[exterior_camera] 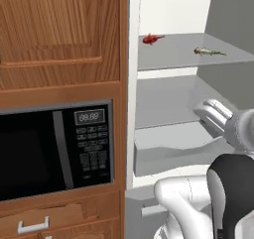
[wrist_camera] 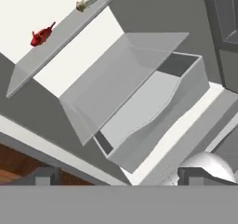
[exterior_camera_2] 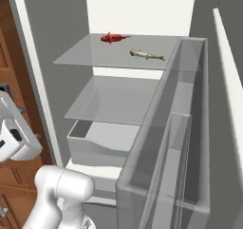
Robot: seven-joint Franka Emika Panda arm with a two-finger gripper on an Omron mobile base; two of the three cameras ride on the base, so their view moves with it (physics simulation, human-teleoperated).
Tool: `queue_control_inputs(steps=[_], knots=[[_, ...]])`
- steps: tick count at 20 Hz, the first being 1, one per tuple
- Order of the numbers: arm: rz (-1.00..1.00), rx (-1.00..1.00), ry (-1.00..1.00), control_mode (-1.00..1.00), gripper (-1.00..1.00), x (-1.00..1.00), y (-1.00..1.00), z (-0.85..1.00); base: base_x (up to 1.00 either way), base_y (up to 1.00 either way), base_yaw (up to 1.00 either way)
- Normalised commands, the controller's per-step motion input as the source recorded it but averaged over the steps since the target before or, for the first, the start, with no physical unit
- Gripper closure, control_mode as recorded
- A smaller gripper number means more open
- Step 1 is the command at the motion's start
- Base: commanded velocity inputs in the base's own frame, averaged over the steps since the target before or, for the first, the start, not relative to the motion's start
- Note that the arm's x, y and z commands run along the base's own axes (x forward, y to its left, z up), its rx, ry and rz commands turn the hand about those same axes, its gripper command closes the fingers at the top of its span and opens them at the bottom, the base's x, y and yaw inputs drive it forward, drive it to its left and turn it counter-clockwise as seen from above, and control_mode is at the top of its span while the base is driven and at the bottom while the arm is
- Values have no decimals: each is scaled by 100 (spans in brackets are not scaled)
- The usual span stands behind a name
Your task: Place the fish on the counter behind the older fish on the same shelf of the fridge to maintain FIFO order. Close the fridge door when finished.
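Right base view: the fish (exterior_camera_2: 114, 37) is seen lying at the back of the top shelf (exterior_camera_2: 80, 58), behind the older fish (exterior_camera_2: 146, 55). The gripper (wrist_camera: 118, 179) is spread wide and empty. The fridge door (exterior_camera_2: 166, 142) should be pushed shut squarely.

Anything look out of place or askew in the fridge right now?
Nothing spilled or damaged. The red fish lies on the top shelf behind the older fish, both flat. The fridge door stands open, and the gripper is open and empty, pulled back from the shelves.
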Motion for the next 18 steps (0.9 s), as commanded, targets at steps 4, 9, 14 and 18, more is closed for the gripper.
queue_control_inputs(steps=[4,9,14,18], knots=[[0,0,0,100,-100,0,0,0,-97,32,-18],[0,0,0,100,-100,0,0,0,-100,3,-20],[0,0,0,100,-100,0,0,0,-100,4,-23],[0,0,0,100,-100,0,0,0,-100,0,-29]])
